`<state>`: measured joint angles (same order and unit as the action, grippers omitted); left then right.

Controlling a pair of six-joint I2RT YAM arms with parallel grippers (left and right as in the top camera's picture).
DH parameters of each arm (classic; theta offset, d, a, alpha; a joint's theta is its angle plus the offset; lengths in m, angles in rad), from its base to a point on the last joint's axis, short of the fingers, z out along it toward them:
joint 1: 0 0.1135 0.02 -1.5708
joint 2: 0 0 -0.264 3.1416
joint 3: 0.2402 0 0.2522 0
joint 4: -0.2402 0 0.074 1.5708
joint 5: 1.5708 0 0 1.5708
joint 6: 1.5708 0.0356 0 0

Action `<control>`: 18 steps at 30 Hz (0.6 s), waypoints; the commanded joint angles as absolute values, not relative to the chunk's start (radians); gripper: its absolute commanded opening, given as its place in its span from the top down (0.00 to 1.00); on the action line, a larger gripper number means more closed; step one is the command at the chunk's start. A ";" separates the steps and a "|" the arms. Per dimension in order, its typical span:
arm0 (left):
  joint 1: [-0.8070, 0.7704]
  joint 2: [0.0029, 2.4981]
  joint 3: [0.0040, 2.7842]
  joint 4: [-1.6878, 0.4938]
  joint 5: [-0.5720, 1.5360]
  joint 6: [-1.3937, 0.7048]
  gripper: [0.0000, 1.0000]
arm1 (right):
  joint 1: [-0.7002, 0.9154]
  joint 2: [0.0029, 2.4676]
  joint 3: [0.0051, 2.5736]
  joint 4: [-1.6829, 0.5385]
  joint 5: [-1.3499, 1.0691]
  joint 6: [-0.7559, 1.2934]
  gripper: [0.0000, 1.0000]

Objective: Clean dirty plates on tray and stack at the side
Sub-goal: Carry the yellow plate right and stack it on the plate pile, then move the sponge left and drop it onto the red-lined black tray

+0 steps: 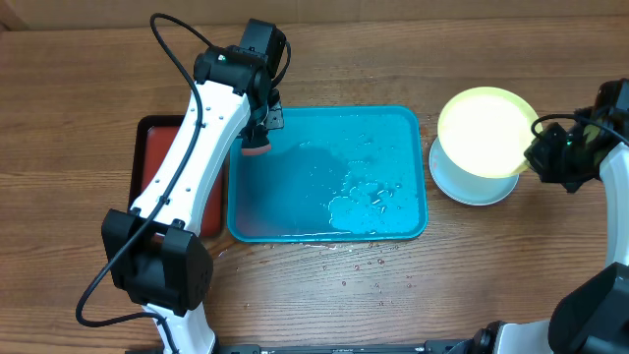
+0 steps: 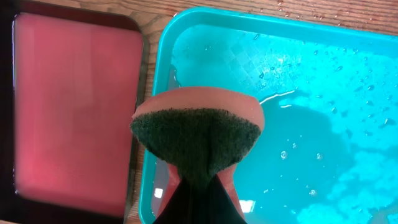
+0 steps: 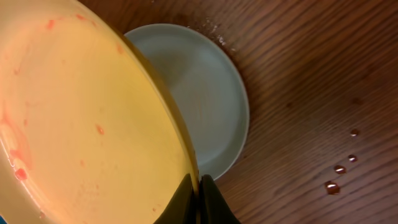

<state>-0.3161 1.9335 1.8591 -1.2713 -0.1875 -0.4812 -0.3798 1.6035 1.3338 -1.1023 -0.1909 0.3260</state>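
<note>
At frame right, right gripper (image 3: 199,186) clamps the smeared lime plate (image 3: 93,124) by its rim, tilted above the white plate (image 3: 199,93); left gripper (image 2: 198,193) pinches a sponge (image 2: 196,134) over the upper-left corner of the tray (image 2: 158,81), ready to scrub.

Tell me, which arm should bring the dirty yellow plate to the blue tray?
The right arm. The right tool pinches the rim of the smeared yellow-green plate, held over the white plate. The left tool is busy gripping the sponge above the tray's left edge.
</note>
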 commanded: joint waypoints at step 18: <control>-0.288 1.906 1.921 -1.300 -0.195 -0.463 0.96 | -0.340 1.618 1.001 -0.719 -0.101 0.367 0.85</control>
<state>-0.3122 1.9335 1.8629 -1.2812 -0.1875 -0.4759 -0.3653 1.6039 1.0107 -0.7319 -0.0826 0.3614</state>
